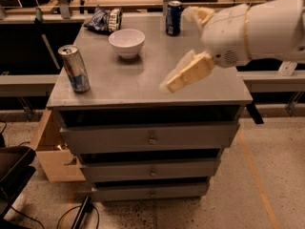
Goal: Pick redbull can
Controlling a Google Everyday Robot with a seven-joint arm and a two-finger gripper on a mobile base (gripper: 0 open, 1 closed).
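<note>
The redbull can (74, 68), tall and slim, silver with blue panels and a shiny top, stands upright at the front left corner of the grey cabinet top (143, 78). My gripper (178, 49) hangs over the right half of the top, well to the right of the can and apart from it. Its cream-coloured fingers (188, 73) are spread wide and hold nothing. The white arm reaches in from the right edge.
A white bowl (126, 42) sits at the middle left of the top. A shorter dark blue can (174, 17) stands at the back. A crumpled chip bag (102, 19) lies at the back left. Drawers (151, 138) are below; an open wooden box (52, 149) is at the left.
</note>
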